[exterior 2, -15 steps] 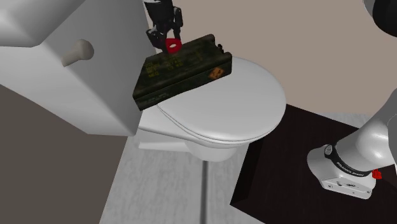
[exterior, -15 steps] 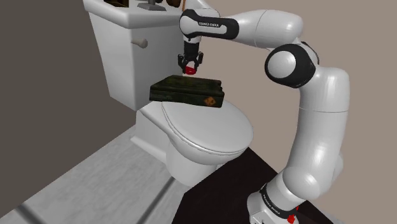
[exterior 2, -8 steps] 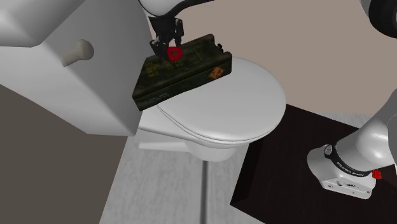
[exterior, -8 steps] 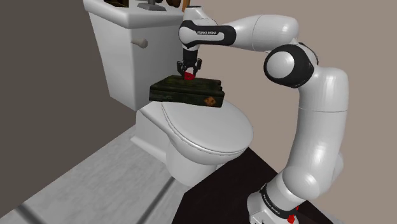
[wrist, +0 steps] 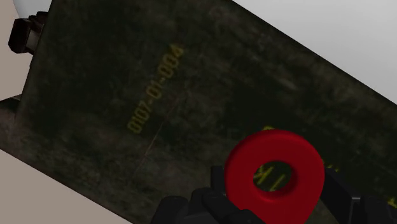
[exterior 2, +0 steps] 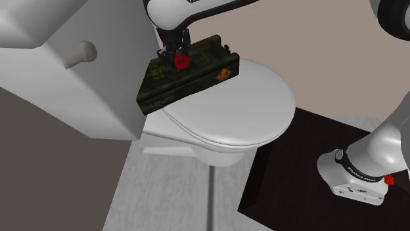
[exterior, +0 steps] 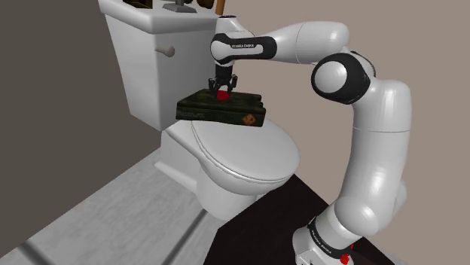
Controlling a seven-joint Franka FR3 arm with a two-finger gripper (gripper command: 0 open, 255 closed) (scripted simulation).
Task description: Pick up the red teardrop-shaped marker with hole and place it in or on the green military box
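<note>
1. The end effector [exterior: 221, 90] is clenching the red marker [wrist: 247, 181] between its two fingers, and the ring end is showing ahead of the fingertips.
2. The marker is hanging low over the top of the green box [exterior: 218, 111], at the upper centre of the shoulder frame. Contact with the box top cannot be confirmed.
3. The box is sitting on the closed toilet lid [exterior: 248, 154], in front of the tank [exterior: 151, 68].
4. Judgement: pick-up and carriage are looking complete. Release onto the box and withdrawal are remaining.
</note>
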